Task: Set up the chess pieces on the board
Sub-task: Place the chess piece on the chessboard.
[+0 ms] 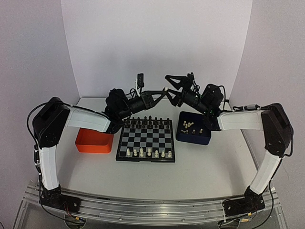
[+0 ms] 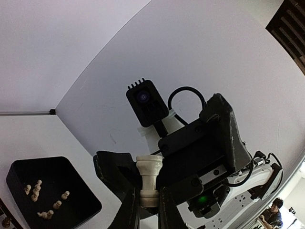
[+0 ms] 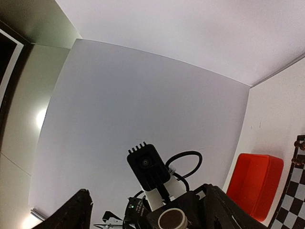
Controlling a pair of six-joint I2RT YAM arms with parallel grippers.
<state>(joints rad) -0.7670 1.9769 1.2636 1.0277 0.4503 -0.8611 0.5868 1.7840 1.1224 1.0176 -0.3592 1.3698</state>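
From above, both my arms are raised over the far edge of the board (image 1: 145,160), tips almost meeting in the air; my left hand (image 1: 160,94) is clenched on something pale and my right hand (image 1: 170,84) stands spread just beside it; I judge this a pass between hands, to get a better grip for setting down. Cream pieces (image 1: 149,152) line the near row, black pieces (image 1: 147,121) the far one; more cream ones wait in the dark blue tray (image 1: 206,138) on the counter (image 1: 200,167); the orange tray (image 1: 94,141) sits left of the board.

In my left wrist view, that hand grasps a cream rook (image 2: 149,174), lying along the fingers (image 2: 125,200), one end pointing outward; tipped downward, I reckon, it could stand on a square.

In my right wrist view, my fingers (image 3: 76,212) gape wide, released, holding nothing; the rook's round end shows between them, clear of both.
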